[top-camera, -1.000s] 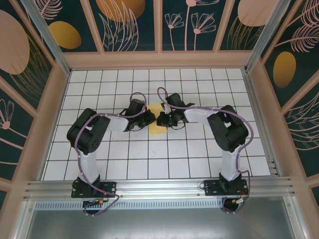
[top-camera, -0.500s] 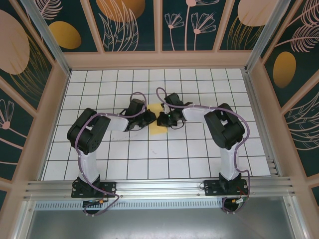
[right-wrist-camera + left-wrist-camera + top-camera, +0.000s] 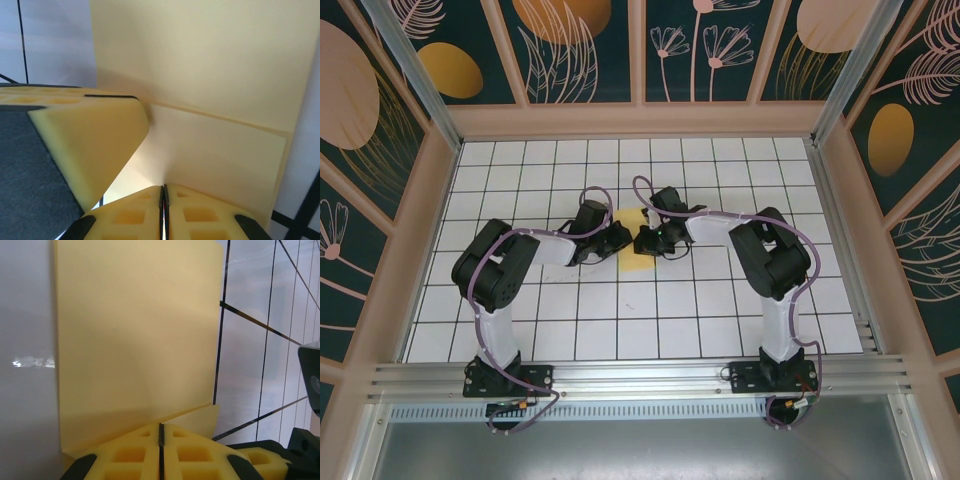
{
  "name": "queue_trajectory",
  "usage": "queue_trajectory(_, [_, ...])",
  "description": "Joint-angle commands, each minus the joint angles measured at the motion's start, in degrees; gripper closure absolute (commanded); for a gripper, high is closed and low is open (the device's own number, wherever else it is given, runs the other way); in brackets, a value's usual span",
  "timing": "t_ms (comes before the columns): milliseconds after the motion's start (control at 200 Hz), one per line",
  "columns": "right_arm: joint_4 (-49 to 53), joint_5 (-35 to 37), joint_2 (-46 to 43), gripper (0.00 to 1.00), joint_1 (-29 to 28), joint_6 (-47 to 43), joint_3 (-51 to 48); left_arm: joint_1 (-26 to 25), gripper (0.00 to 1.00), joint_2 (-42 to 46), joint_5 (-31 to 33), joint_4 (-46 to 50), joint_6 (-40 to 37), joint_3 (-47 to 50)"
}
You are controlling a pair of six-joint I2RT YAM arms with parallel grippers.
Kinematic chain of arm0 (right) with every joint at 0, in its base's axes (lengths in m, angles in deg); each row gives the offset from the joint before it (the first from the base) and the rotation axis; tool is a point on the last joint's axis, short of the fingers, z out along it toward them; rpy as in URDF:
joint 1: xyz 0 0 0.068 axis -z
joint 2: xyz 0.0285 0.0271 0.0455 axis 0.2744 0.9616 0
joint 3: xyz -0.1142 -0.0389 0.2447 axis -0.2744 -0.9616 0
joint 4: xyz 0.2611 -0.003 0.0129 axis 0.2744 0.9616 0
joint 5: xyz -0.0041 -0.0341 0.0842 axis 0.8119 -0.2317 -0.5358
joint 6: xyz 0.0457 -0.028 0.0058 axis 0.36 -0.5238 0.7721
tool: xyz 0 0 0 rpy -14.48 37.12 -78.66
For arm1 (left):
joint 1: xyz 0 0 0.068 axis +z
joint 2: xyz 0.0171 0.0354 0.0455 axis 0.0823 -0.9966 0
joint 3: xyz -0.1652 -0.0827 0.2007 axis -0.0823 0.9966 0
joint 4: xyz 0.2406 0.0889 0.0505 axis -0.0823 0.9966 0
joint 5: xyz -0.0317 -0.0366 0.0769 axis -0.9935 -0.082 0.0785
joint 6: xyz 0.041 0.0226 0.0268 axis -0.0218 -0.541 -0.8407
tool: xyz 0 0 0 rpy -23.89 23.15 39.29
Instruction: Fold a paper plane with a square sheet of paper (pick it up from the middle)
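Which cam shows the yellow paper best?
Left wrist: the paper shows large, with both side edges and a folded flap. Right wrist gives a cropped close-up of overlapping layers. Top external has it small, partly hidden.

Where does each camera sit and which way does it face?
Top external: above and behind the bases, looking down on the table; both arms meet at the paper.
Left wrist: on the left arm, facing the paper past its shut jaws.
Right wrist: same on the right arm, shut jaws.
All share the paper.
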State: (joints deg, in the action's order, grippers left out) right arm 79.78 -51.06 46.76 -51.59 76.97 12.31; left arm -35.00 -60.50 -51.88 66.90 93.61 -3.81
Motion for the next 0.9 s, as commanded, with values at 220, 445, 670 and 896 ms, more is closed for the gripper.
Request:
queue_trajectory(220, [-1.15,-1.90,-2.67,0.90,-0.10,-1.63,-1.31,0.18,0.92,-1.17,1.48,2.67,-1.07,0.19])
queue_trajectory(445, [2.94,1.72,-2.08,0.90,-0.20,-2.20,-1.49,0.14,0.92,-2.23,2.27,3.63,-0.79,-0.35])
queue_trajectory(670, [6.21,2.92,-2.16,0.90,-0.03,-3.60,-2.23,0.18,0.92,-2.53,4.25,6.25,-1.24,-0.94])
queue_trajectory(896, [8.79,1.46,-4.31,0.90,0.04,-6.06,-3.58,0.14,0.92,-3.28,5.31,7.60,-1.39,-1.27])
